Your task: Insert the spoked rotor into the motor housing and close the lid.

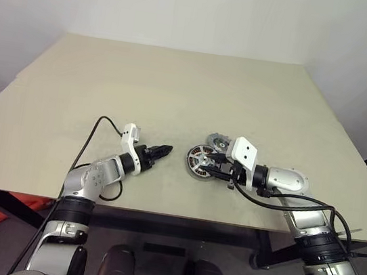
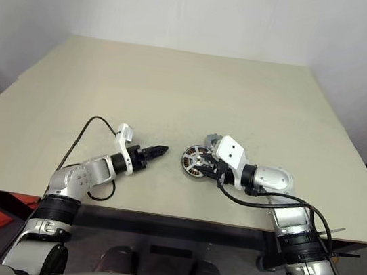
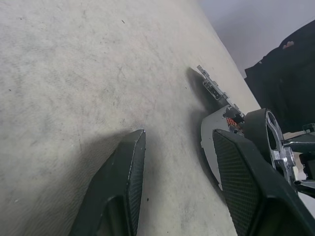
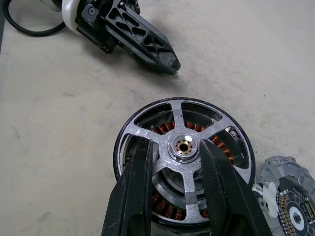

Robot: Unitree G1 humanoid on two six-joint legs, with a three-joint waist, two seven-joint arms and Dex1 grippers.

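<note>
The spoked rotor (image 4: 142,133) is a silver wheel with a dark rim. It lies over the motor housing (image 4: 167,209), whose copper windings show through the spokes. Both sit near the table's front, right of centre (image 1: 199,159). My right gripper (image 4: 176,145) reaches over the rotor from the right, its two black fingers part open on either side of the spoke just below the brass hub. The grey ribbed lid (image 4: 290,196) (image 1: 218,141) rests on the table just behind, beside the right wrist. My left gripper (image 1: 163,151) hovers low a short way left of the rotor, pointing at it, open and holding nothing (image 3: 179,135).
The beige table (image 1: 176,89) stretches far behind the parts. Its front edge (image 1: 173,213) runs close below both arms. A black cable (image 1: 95,132) loops off the left forearm, and another hangs from the right forearm (image 1: 297,205).
</note>
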